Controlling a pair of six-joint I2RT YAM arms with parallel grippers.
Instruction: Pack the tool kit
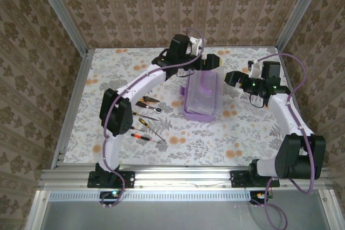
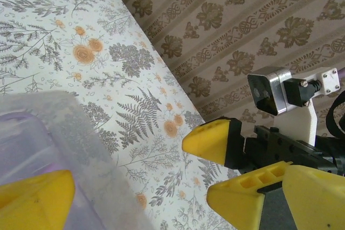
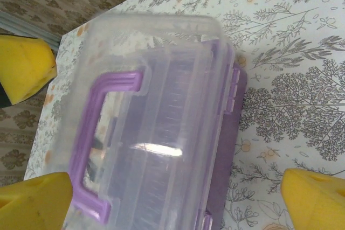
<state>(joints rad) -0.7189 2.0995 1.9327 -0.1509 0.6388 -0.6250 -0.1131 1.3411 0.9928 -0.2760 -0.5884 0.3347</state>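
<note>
The tool kit's purple box [image 1: 202,98] lies mid-table with its clear lid [image 3: 161,117] and purple handle [image 3: 89,149] on top. Its blurred corner [image 2: 48,149] fills the lower left of the left wrist view. Loose tools lie to its left: orange-handled pliers [image 1: 146,102] and black-orange screwdrivers [image 1: 146,123]. My left gripper [image 1: 216,62] [image 2: 175,197] hovers open at the box's far end. To the right of the box, and apart from it, my right gripper [image 1: 232,77] [image 3: 175,197] is open and faces its lid. Neither holds anything.
The floral tablecloth [image 1: 242,138] covers the table. Metal frame posts [image 1: 59,9] and patterned walls [image 1: 178,4] close it in on three sides. My right gripper [image 2: 223,168] and its camera [image 2: 269,90] sit close beside my left fingers. One left fingertip [image 3: 24,68] is at the box's far corner.
</note>
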